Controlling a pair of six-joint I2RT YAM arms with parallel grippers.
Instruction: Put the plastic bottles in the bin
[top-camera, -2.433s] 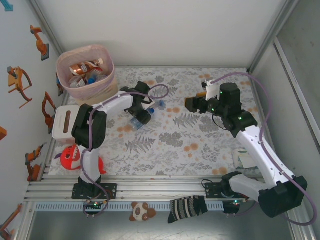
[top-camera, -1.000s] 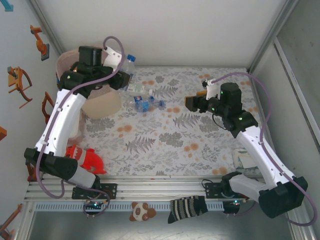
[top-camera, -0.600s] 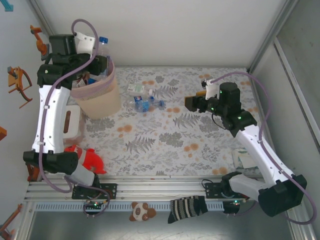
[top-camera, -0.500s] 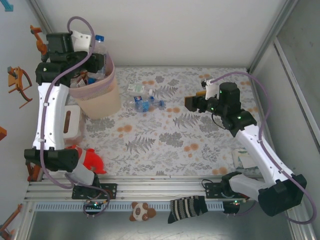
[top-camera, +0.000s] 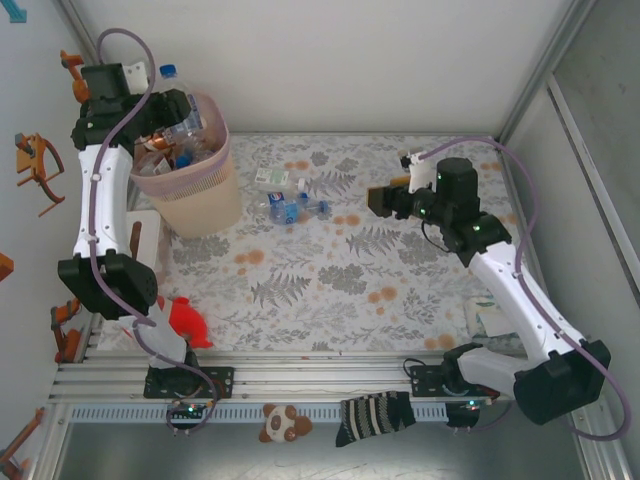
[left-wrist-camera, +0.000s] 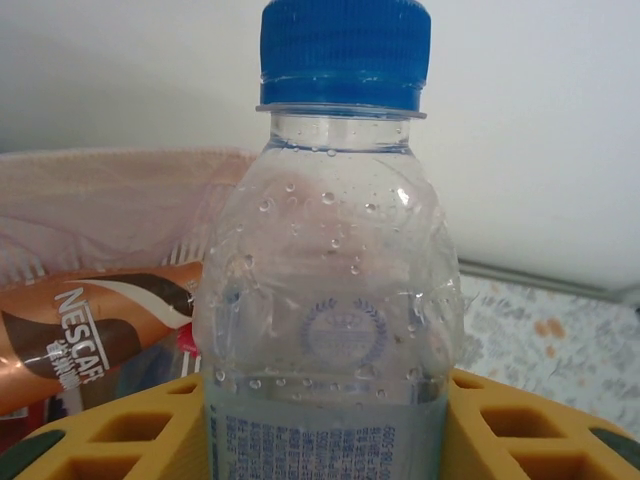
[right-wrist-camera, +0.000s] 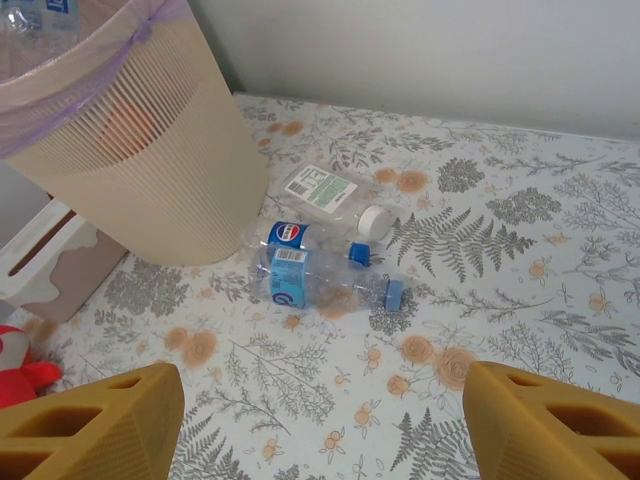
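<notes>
My left gripper (top-camera: 168, 106) is shut on a clear plastic bottle (left-wrist-camera: 330, 300) with a blue cap (left-wrist-camera: 345, 50), its yellow fingers (left-wrist-camera: 110, 430) pressed on both sides of the label. The bottle (top-camera: 172, 88) hangs upright over the beige, pink-lined bin (top-camera: 190, 190), which holds several bottles, among them an orange-labelled one (left-wrist-camera: 90, 340). Three more bottles lie on the table right of the bin (right-wrist-camera: 130, 170): a white-capped one (right-wrist-camera: 330, 190), a Pepsi one (right-wrist-camera: 300, 237) and a blue-labelled one (right-wrist-camera: 320, 285). My right gripper (top-camera: 385, 200) hovers open and empty to their right, facing them.
A white rectangular box (top-camera: 140, 245) stands in front of the bin, with a red toy shark (top-camera: 180, 320) nearer me. A striped sock (top-camera: 375, 415) and a panda toy (top-camera: 283, 422) lie on the front rail. Walls close the floral table on three sides.
My left arm lifted the bottle from the table and swung it up and left, ending above the bin's far left rim. The right arm barely moved.
</notes>
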